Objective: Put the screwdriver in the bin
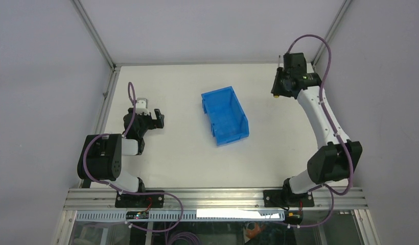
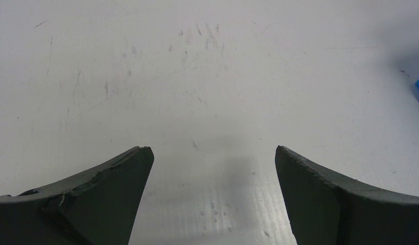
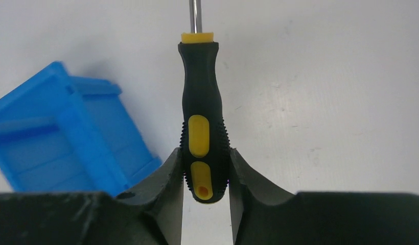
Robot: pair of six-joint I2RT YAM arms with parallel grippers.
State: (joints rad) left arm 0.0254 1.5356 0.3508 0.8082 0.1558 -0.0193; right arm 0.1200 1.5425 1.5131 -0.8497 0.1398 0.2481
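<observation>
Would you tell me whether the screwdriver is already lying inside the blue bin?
No: the right gripper holds the screwdriver by its handle, outside the bin.

The screwdriver (image 3: pixel 202 102) has a black handle with a ribbed grip, two yellow oval inlays, the nearer one with a small orange spot, and a yellow collar. Its shaft is silvery grey. The bin (image 1: pixel 225 116) is bright blue all over. The table (image 2: pixel 207 76) is white, flecked with faint grey scratches. The right arm (image 1: pixel 320 109) is white with black joints, and its cable (image 1: pixel 327 56) is purple.
</observation>
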